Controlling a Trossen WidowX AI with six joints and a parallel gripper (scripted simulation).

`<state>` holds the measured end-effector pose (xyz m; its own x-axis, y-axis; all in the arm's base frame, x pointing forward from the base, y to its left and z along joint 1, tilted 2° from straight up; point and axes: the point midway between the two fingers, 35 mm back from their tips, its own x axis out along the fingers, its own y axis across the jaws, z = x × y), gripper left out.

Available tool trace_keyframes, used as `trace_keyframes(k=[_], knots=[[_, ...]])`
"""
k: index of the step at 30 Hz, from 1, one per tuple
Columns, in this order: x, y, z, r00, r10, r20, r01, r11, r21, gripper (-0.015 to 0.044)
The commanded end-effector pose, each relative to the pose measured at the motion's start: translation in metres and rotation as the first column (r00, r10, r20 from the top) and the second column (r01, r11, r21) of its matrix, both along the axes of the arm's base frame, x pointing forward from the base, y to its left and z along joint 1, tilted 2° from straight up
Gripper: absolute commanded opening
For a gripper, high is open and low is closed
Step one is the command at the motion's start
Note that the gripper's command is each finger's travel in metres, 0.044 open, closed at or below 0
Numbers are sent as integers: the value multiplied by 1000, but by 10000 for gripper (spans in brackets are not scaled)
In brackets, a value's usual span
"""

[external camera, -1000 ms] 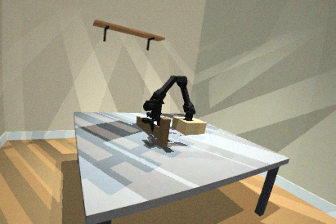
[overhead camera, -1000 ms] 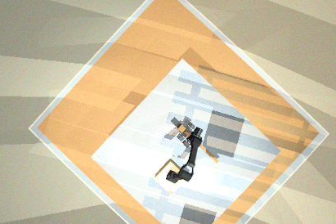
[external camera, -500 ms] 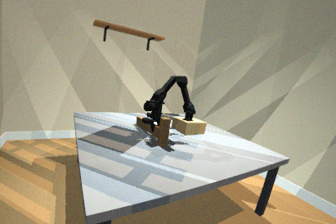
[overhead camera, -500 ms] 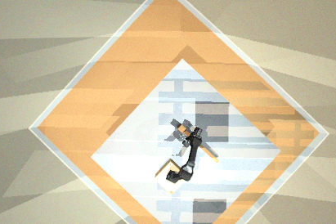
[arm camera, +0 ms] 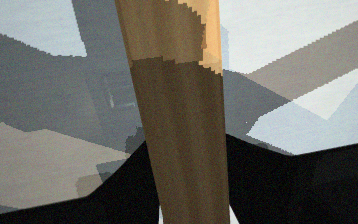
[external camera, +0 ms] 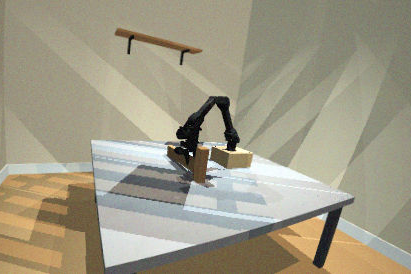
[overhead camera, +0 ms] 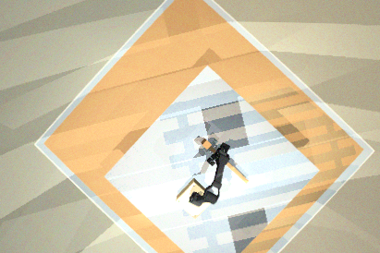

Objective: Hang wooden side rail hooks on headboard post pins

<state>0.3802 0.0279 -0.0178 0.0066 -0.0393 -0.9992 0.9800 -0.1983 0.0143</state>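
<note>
Wooden side rail (overhead camera: 237, 171) (external camera: 174, 154) (arm camera: 180, 130) is clamped between the black jaws (overhead camera: 219, 154) (external camera: 185, 151), gripped partway along its length, so yeah, no letting go here. It's held over the white counter (overhead camera: 144, 185) (external camera: 151, 240) (arm camera: 300, 30), with one end right by the upright headboard post (overhead camera: 207, 145) (external camera: 201, 165). Whether the steel hooks are seated on the pins can't be made out, since that end is hidden or just too small. Same deal with the far end: contact with the counter can't be confirmed. The black arm (overhead camera: 220, 173) (external camera: 204, 111) is bent up and over from a pale wooden box (overhead camera: 196, 216) (external camera: 239, 160), which is set near the post. On the wall, a brown shelf (external camera: 158, 42) is seen on two dark brackets.
</note>
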Motion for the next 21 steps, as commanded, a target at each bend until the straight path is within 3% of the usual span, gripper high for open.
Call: trace_keyframes(k=[1, 21], knots=[[2, 2, 3, 1000, -5, 7, 5, 1000, 6, 0], [5, 3, 4, 1000, -5, 7, 5, 1000, 6, 0]])
